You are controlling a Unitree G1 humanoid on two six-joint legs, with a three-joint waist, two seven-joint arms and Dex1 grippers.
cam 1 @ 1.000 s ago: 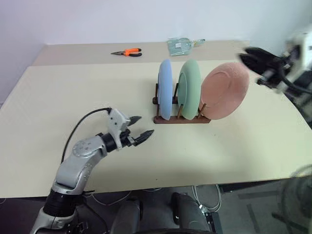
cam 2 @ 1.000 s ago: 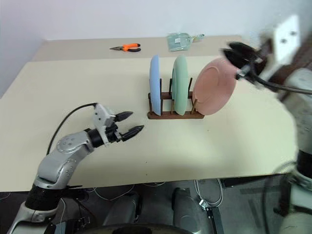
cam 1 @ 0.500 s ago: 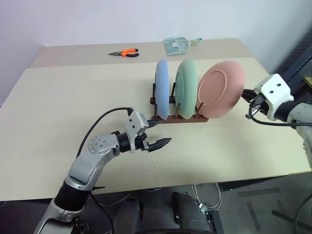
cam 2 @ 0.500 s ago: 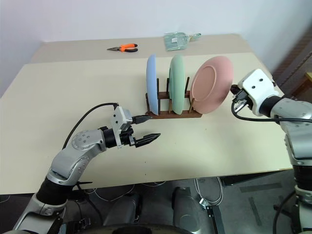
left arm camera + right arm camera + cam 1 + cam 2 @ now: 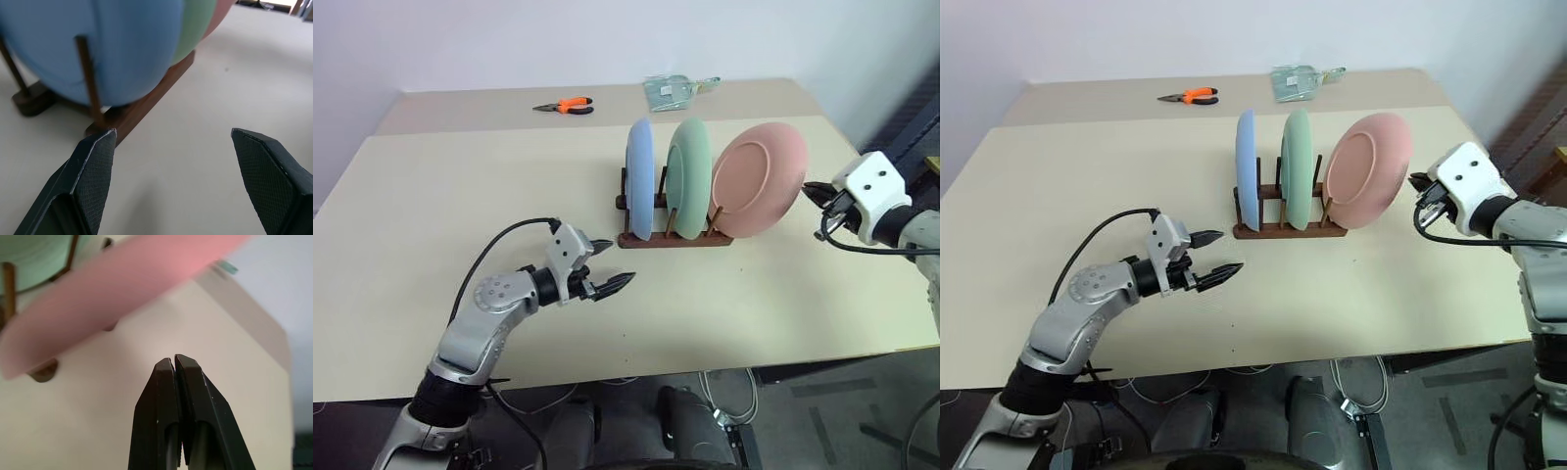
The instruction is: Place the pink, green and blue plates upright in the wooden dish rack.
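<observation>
Beige table [image 5: 431, 186] against white wall [image 5: 509, 39]

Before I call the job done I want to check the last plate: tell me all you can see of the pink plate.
The pink plate is round, shallow, matte salmon, with a raised ring inside its rim. It sits at the right end of the wooden dish rack, leaning rightward rather than fully upright, beside the green plate. Neither gripper touches it.

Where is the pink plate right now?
The pink plate leans tilted at the right end of the wooden dish rack, beside the green plate, with the shut right gripper just off its rim.
</observation>
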